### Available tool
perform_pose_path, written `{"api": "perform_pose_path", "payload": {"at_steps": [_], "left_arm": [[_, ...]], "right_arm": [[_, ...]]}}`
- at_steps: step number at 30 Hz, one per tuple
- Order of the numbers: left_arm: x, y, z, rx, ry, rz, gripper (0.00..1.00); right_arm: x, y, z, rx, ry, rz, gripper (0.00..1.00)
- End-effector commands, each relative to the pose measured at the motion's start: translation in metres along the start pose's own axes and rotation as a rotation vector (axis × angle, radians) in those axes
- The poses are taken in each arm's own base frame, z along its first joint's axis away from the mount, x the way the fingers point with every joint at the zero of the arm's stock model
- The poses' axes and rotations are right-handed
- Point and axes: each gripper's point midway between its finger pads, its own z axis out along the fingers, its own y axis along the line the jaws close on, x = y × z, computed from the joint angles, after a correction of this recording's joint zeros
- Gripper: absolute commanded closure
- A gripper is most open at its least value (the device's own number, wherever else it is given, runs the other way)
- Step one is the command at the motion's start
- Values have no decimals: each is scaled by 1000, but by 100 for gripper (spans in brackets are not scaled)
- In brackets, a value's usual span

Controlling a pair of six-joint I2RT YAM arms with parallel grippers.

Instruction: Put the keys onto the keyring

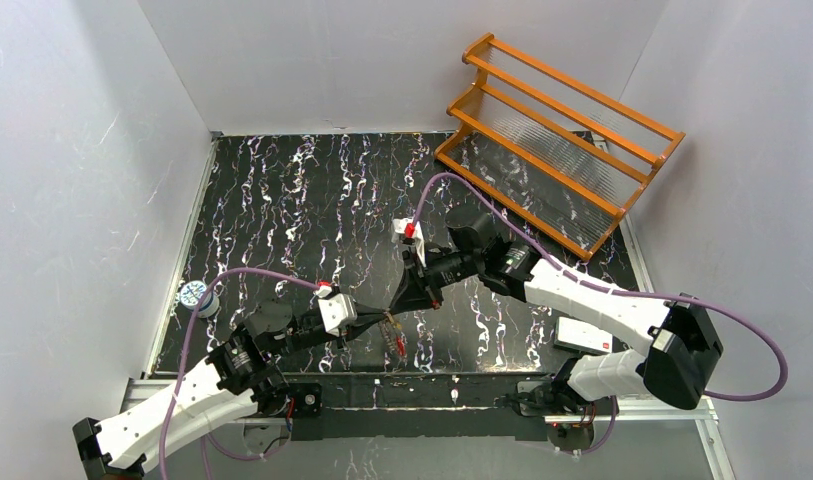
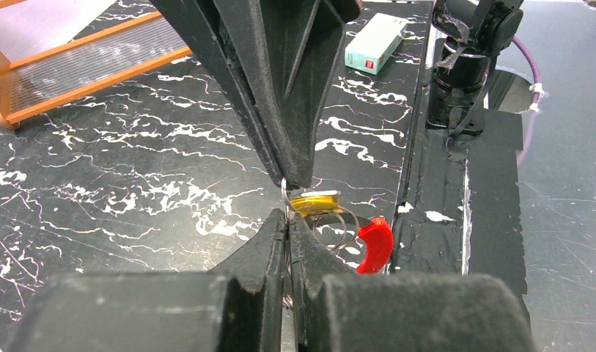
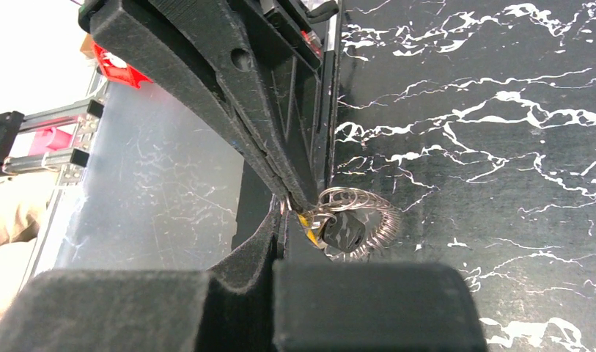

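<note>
My left fingers (image 2: pixel 269 238) and right fingers (image 3: pixel 258 246) both pinch the keyring (image 3: pixel 375 216): thin wire, likely springy and slippery; I'd grip beside its red section (image 2: pixel 374 246).

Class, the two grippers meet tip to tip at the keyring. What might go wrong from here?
The left gripper and right gripper pinch the wire keyring by their tips; a slight twist may let it slip.
The brass key sits at those tips, not clearly threaded, so it may drop.
All this is near the front edge of the table; a dropped key might fall off.
</note>
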Motion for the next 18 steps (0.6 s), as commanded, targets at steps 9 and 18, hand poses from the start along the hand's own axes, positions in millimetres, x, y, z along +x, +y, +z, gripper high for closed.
{"api": "perform_pose_path", "payload": {"at_steps": [9, 18], "left_arm": [[-12, -1, 0, 6, -54, 5, 100], [-16, 0, 0, -4, -71, -11, 100]], "right_arm": [[-11, -12, -8, 128, -35, -47, 99], [-7, -7, -11, 122, -46, -74, 99]]}}
